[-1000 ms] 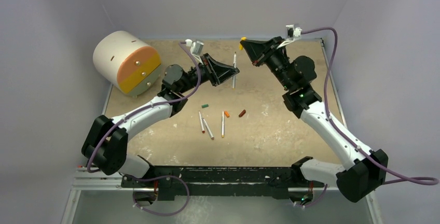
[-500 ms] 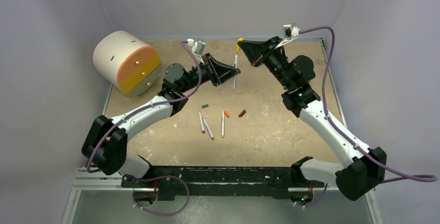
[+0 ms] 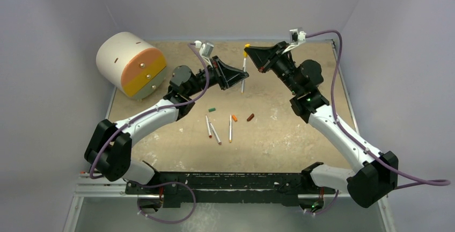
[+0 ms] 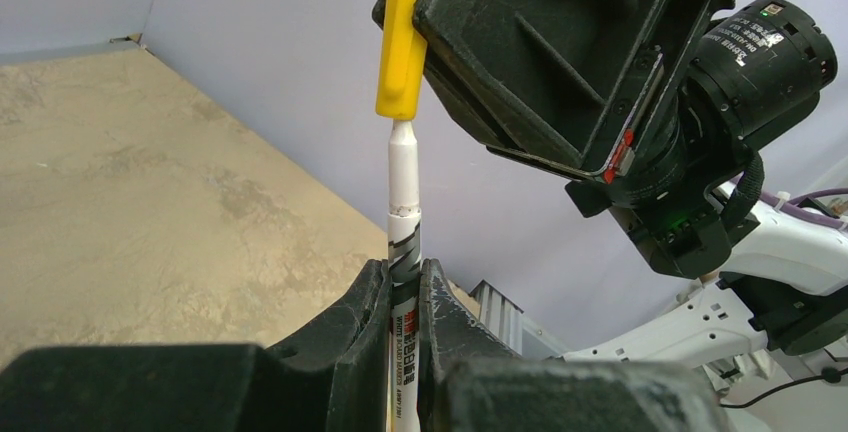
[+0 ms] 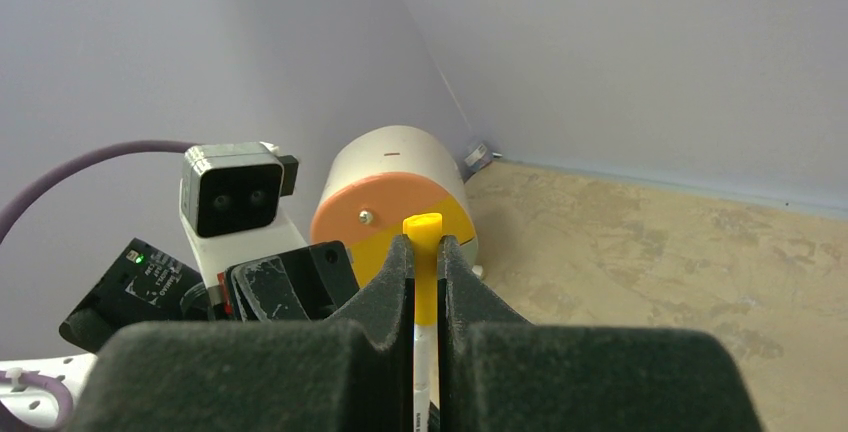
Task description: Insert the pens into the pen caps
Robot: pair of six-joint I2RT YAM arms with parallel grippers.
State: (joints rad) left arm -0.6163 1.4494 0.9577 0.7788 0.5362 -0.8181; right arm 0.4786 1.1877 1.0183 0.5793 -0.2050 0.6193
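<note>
Black print runs along the barrel of the pen [image 4: 404, 177] in my left wrist view. I think it says "WHITE BOARD MARKER", though the letters are small and partly hidden between the fingers. The sticker [image 4: 752, 27] on the right arm's motor housing, upper right of that frame, is too small for me to read.

The left wrist view shows the join: the pen stands upright at centre frame, its narrow white tip meeting the bottom of the yellow cap [image 4: 405, 37] above it. I cannot tell how far it has gone in. The right wrist view gives me the cap upright between its fingers, the white barrel below, and the drum [image 5: 395, 192] behind at centre. Only the top view shows the whole table [image 3: 300, 135]. On it three pens [image 3: 215, 133] lie close together at centre, with a green cap [image 3: 212, 109], an orange cap [image 3: 234, 118] and a dark red cap [image 3: 250, 117] near them.

The left gripper [image 3: 240, 75] is clamped on the pen's barrel, fingers tight on either side. The right gripper [image 3: 248, 51] is pinched on the yellow cap. The two meet tip to tip in the upper middle of the top view, above the table.
</note>
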